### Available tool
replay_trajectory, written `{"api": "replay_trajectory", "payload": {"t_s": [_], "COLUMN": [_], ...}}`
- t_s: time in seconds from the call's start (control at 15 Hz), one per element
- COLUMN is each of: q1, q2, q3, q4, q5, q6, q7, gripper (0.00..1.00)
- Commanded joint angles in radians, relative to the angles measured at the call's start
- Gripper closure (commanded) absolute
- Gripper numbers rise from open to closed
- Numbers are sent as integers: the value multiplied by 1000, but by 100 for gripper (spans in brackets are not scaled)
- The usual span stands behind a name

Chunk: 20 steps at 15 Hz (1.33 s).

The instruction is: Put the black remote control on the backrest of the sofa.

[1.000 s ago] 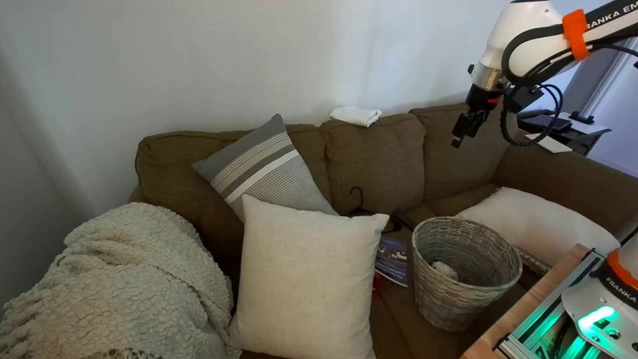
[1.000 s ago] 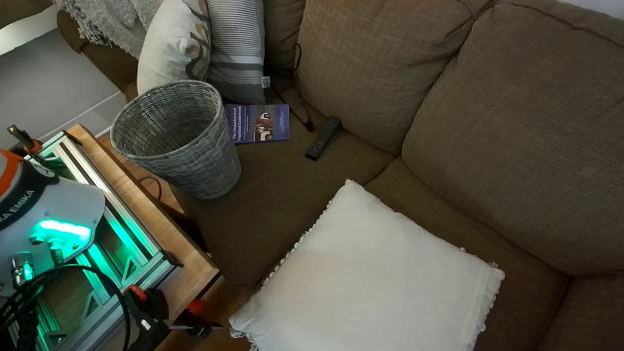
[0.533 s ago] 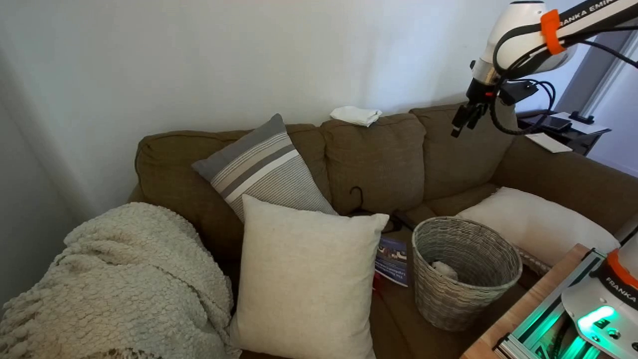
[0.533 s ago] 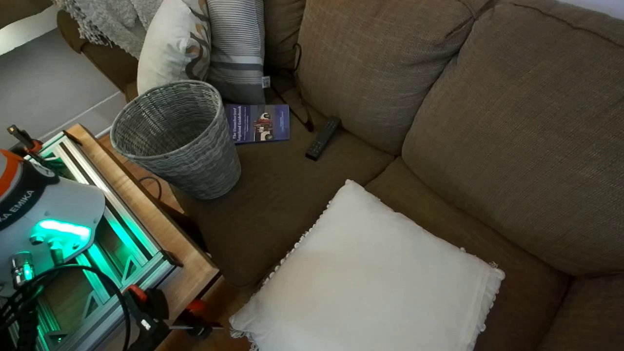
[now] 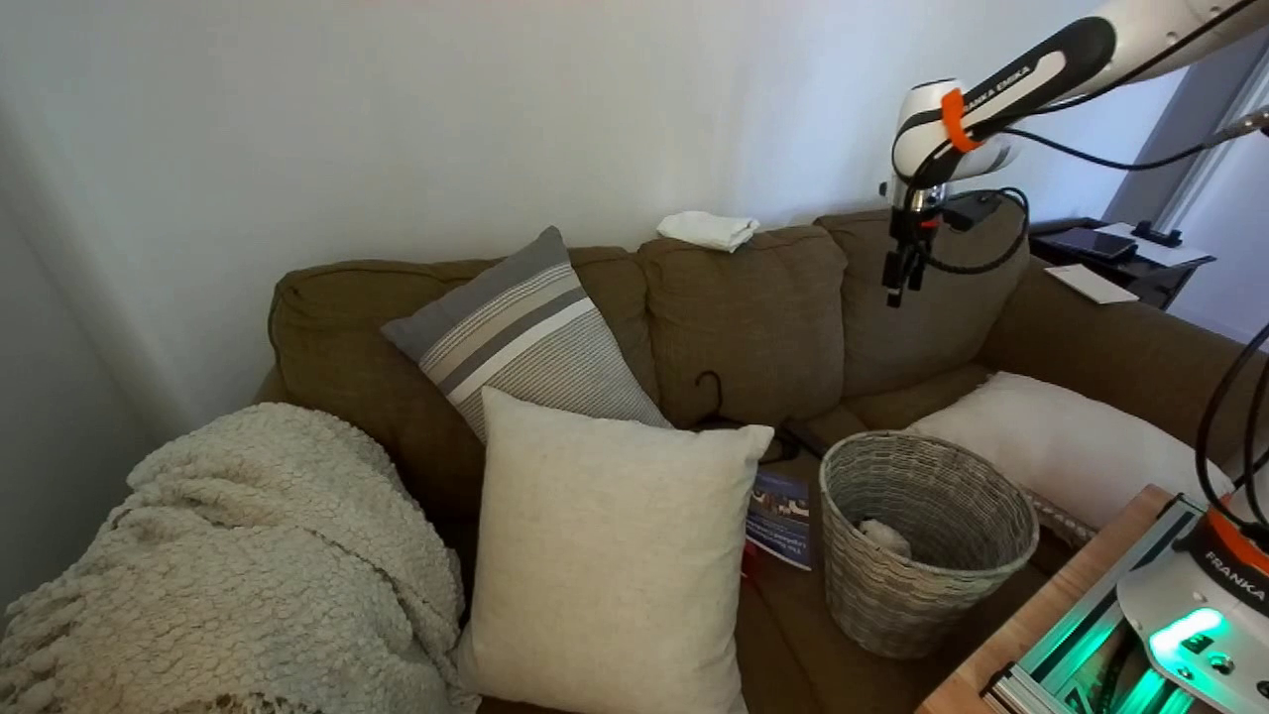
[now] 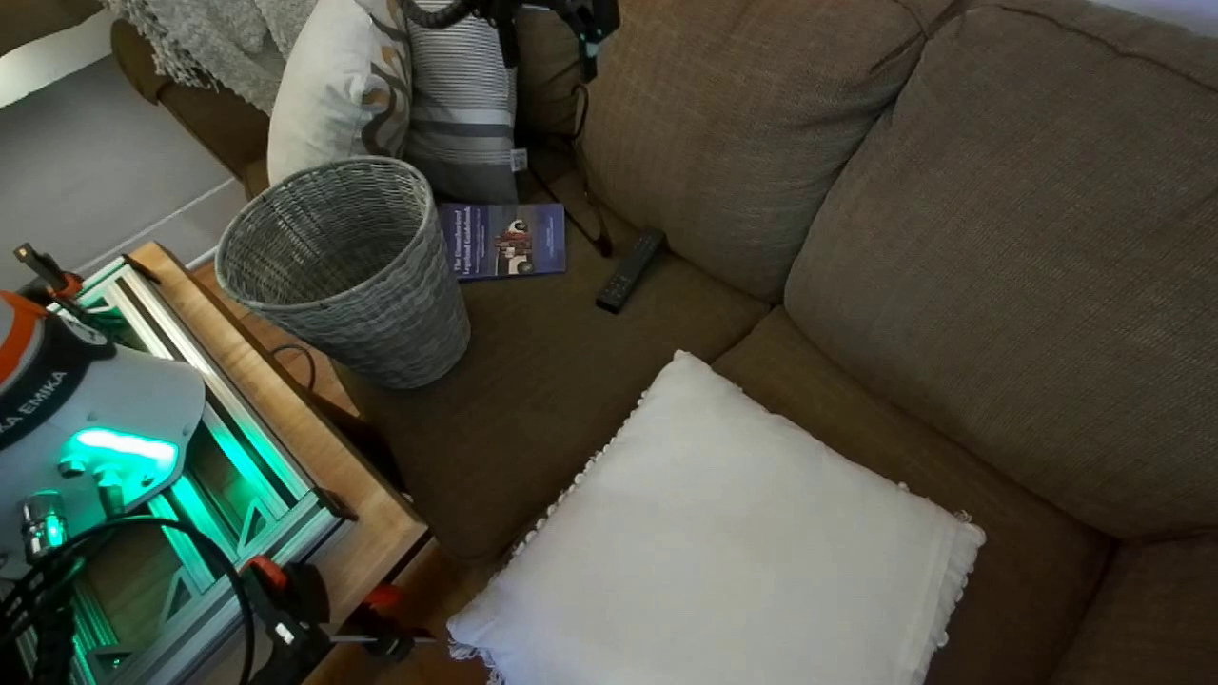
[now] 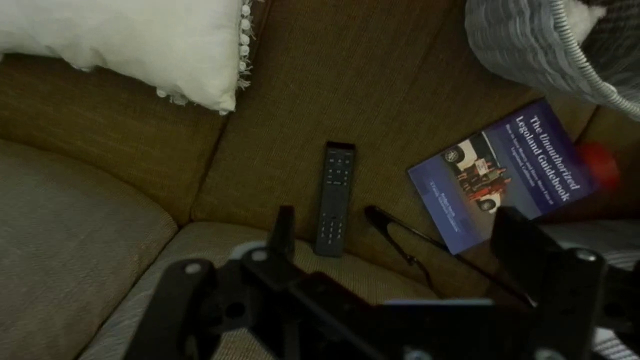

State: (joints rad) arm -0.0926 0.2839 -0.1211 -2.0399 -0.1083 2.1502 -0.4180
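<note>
- Jaws parted wide in wrist view, nothing gripped; they hang above & apart from the seat (image 7: 280, 125). Step in hand = prob. approach for the pick.
- Pos. of remote (image 7: 335, 200): flat on seat, its 6 o'clock end just beside the backrest (image 5: 749, 317); can't tell if touching.
- Align (wrist view): remote shows approx. 10 o'clock of mid-gap, so shift that way. Its long axis runs nearly 12–6, jaws close along 3–9, so hardly any twist req'd.
- Grip pt: aim mid-length or a bit twd 12 o'clock, for max. room from backrest & hanger (image 7: 378, 219), whose near end lies close at 4 o'clock.
- Go down slow & vertical; seat is prob. soft, so straddle remote w/o pressing in.
- Blue guidebook (image 7: 500, 175) at approx. 3 o'clock: farther off, low risk.
- Once gripped: lift straight up, check hanger isn't dragged along, then carry to backrest top.
- Set-down: white cloth (image 5: 707, 230) lies up there in an exterior view; spot just beside it, on its 3 o'clock side, looks OK. Rounded edge = may slide, so lay remote flat, lengthwise; let go gently.
</note>
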Motion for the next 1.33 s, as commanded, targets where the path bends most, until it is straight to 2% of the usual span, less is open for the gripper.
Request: {"api": "replay_trajectory", "payload": {"t_s": [0.0,0.2,0.33,0.67,0.73,0.87,1.07,1.13,1.2,1.27], "q1": [-24,-29,-51,-103,-126,-207,-402,-277,-326,-356], "q2": [54,139,93,132,163,256,451,333,385,420], "q3": [31,40,56,133,169,285,513,396,452,479], "q4": [44,113,28,-207,-246,-281,-241,-294,-285,-272], "q5": [-5,-7,82,320,390,547,749,650,694,710], "q6": [-17,-30,105,485,565,705,875,813,854,871], "q7": [-14,-31,22,24,6,-49,-180,-86,-123,-141], "gripper": [0,0,0,0,0,0,0,0,0,0]}}
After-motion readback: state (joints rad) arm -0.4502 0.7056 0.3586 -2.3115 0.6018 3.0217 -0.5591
